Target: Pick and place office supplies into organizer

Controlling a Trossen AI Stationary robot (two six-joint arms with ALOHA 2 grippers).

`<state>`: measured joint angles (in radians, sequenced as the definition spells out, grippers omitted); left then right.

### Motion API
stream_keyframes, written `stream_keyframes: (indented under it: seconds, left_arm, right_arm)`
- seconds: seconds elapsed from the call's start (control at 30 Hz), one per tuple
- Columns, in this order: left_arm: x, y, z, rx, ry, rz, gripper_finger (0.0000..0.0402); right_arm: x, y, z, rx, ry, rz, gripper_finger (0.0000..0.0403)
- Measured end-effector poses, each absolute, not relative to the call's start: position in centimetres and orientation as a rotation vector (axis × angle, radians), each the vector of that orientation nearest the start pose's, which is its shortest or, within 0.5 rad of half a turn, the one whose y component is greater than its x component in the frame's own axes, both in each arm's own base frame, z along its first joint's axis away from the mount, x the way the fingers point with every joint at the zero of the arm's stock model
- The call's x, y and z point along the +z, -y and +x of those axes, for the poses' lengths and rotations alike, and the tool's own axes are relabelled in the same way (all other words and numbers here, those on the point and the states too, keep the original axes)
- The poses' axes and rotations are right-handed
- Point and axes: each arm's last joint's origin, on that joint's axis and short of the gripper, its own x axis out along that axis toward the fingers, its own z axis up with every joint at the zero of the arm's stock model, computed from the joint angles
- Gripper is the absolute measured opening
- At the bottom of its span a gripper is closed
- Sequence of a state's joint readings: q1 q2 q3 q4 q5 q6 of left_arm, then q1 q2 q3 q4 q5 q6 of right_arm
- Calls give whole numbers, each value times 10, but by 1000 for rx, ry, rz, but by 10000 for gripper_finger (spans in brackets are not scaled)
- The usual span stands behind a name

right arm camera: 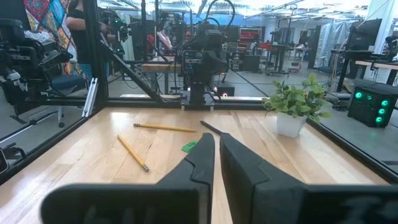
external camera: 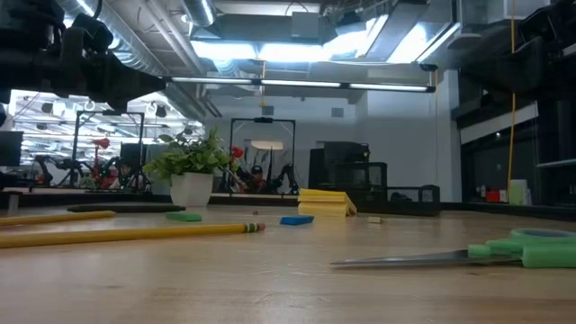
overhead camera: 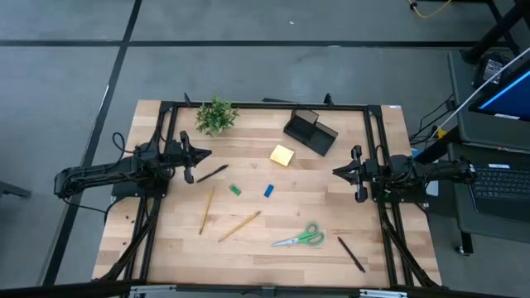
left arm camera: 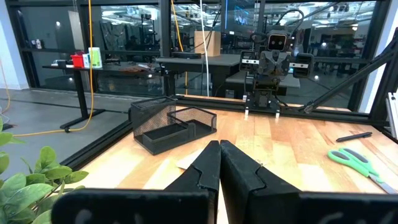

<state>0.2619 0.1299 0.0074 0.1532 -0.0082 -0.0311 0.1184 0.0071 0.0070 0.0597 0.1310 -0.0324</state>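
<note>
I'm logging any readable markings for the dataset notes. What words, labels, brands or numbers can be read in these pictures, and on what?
None can be read.
yellow sticky-note pad: top sheet blank.
green-handled scissors, pencils, pens: any print too small to read.
organizer: plain black mesh, no label.
Monitor beside the table: lit, text unreadable.

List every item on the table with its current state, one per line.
organizer: empty, upright at the far side
sticky-note pad: flat on the table
scissors: lying closed
two pencils: lying loose
pen: lying near the right arm
green eraser: loose
blue eraser: loose
left tool: shut, empty
right tool: shut, empty
</note>
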Motion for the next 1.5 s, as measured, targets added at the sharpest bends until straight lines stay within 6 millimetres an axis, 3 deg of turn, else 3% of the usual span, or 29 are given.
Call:
stream_keyframes:
  seconds: [1.5]
  left_arm:
    - [170, -27, 102, 269, 40, -61, 4]
  right_arm:
    - [171, -8, 97, -14, 59, -25, 30]
